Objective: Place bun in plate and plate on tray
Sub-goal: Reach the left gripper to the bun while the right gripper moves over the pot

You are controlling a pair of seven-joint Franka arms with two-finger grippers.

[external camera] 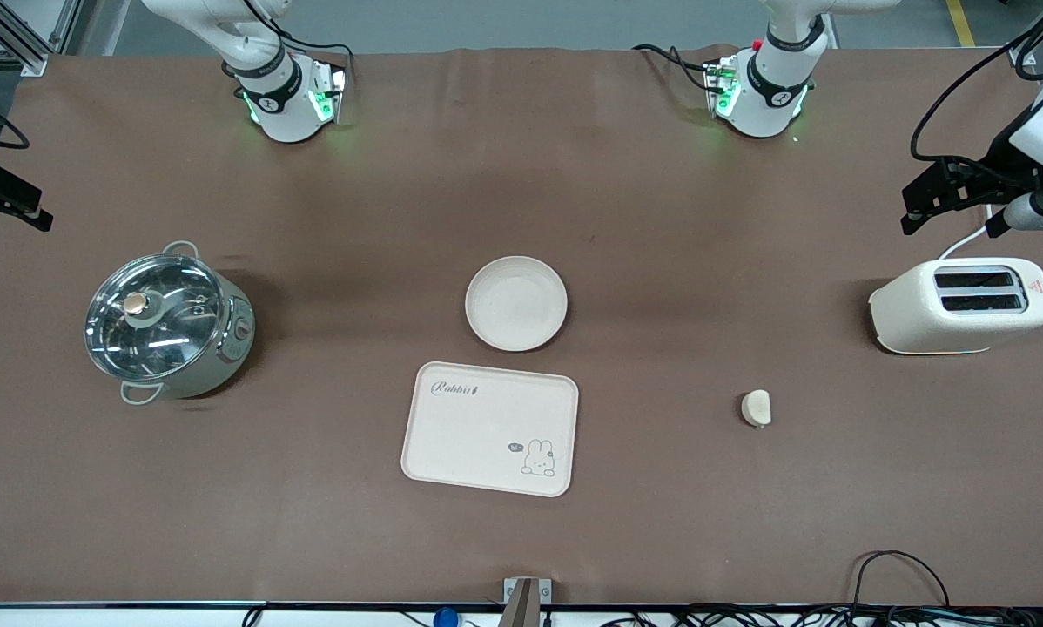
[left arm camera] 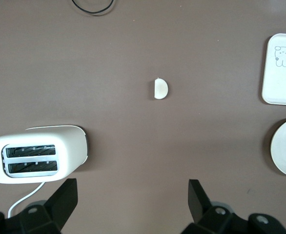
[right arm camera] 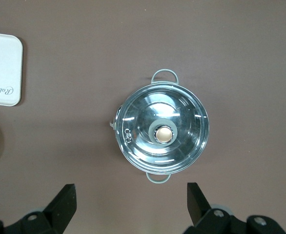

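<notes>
The bun (external camera: 756, 407) lies on the brown table, toward the left arm's end and nearer the front camera than the toaster; it also shows in the left wrist view (left arm camera: 161, 88). The round cream plate (external camera: 516, 303) stands empty mid-table. The tray (external camera: 490, 428) with the rabbit drawing lies just nearer the camera than the plate, apart from it and empty. My left gripper (external camera: 918, 209) hangs open and empty high over the table beside the toaster, its jaws wide in its wrist view (left arm camera: 133, 204). My right gripper (external camera: 16, 205) hangs open and empty at the other end (right arm camera: 131, 202), over the table by the pot.
A cream toaster (external camera: 961, 305) with a white cord stands at the left arm's end. A steel pot with a glass lid (external camera: 166, 324) stands at the right arm's end. Cables lie along the table's front edge (external camera: 896, 575).
</notes>
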